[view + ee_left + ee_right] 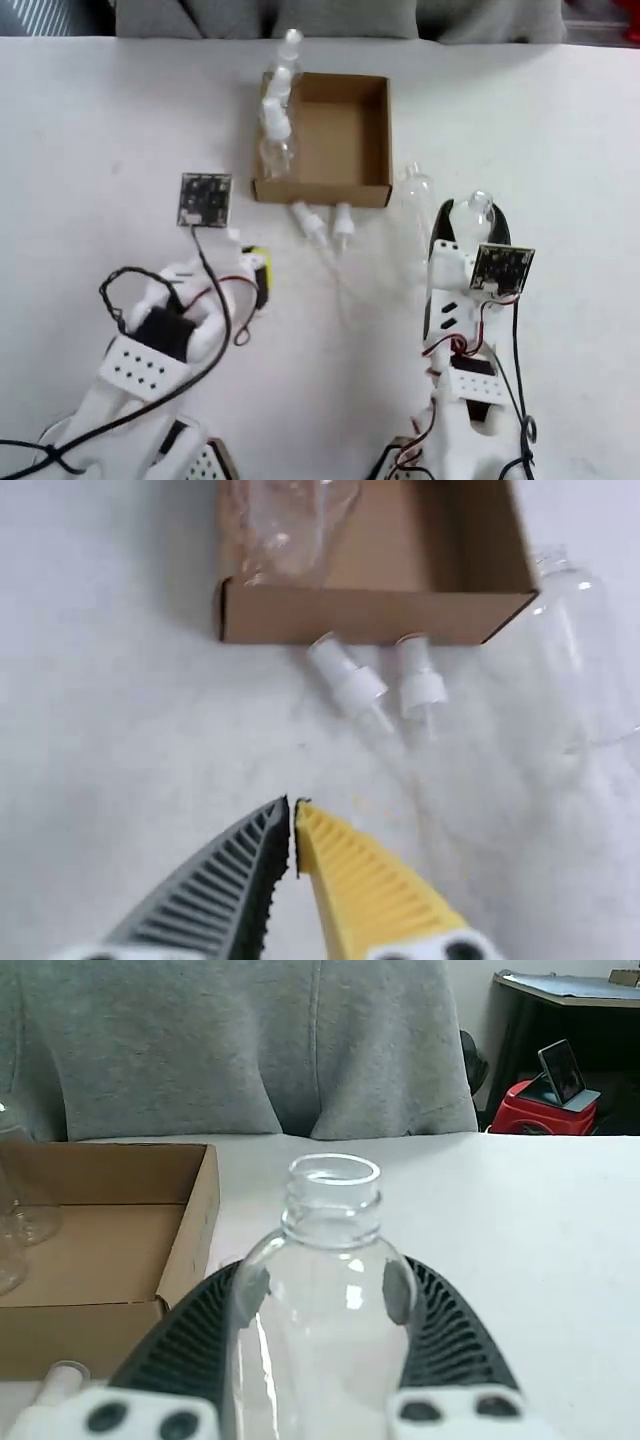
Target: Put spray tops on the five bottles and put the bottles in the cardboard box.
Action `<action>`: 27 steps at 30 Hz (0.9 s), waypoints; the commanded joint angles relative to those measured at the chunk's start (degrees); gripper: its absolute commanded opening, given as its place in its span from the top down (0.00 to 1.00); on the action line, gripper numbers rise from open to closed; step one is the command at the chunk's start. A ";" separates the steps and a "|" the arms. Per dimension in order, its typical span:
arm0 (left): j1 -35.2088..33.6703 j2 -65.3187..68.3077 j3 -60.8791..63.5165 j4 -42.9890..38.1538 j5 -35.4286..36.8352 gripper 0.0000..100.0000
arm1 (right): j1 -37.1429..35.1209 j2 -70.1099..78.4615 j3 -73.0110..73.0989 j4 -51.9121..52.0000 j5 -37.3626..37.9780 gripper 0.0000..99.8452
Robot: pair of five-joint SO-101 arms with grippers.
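Right gripper [328, 1282] pinches an uncapped bottle [330, 1222] upright, near the cardboard box [320, 191], off its front right corner. Left gripper [293, 816] pressed together above the desk [90, 120]. Two spray tops [350, 680] lie by the box front.

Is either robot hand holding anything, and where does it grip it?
The right hand grips an uncapped clear bottle around its body; the left hand holds nothing.

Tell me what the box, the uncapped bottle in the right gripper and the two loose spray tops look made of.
Cardboard box: plain brown card, matte, with folded edges.
Uncapped bottle: clear and glossy, the table shows through it; probably plastic, glass not excluded.
Two spray tops: opaque white, smooth, likely moulded plastic.
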 commanded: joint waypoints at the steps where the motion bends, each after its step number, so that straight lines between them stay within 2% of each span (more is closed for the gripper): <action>1: 3.38 6.37 -9.32 0.18 2.55 0.95 | 0.40 0.92 0.53 1.36 -0.44 0.98; 5: 4.97 20.35 -16.53 0.26 5.01 0.83 | 0.22 1.27 0.53 1.54 -0.44 0.98; 7: 6.02 26.33 -19.52 0.18 5.98 0.80 | 0.22 1.36 0.53 1.54 -0.44 0.98; 10: 6.29 33.54 -24.00 -0.18 9.05 0.82 | 0.13 1.36 0.53 1.54 -0.44 0.98; 17: 5.85 47.43 -29.54 -8.70 15.38 0.85 | 0.13 1.36 0.53 1.63 -0.44 0.98; 27: -0.40 58.95 -38.15 -9.14 20.04 0.85 | 0.13 1.45 0.53 1.71 -0.44 0.98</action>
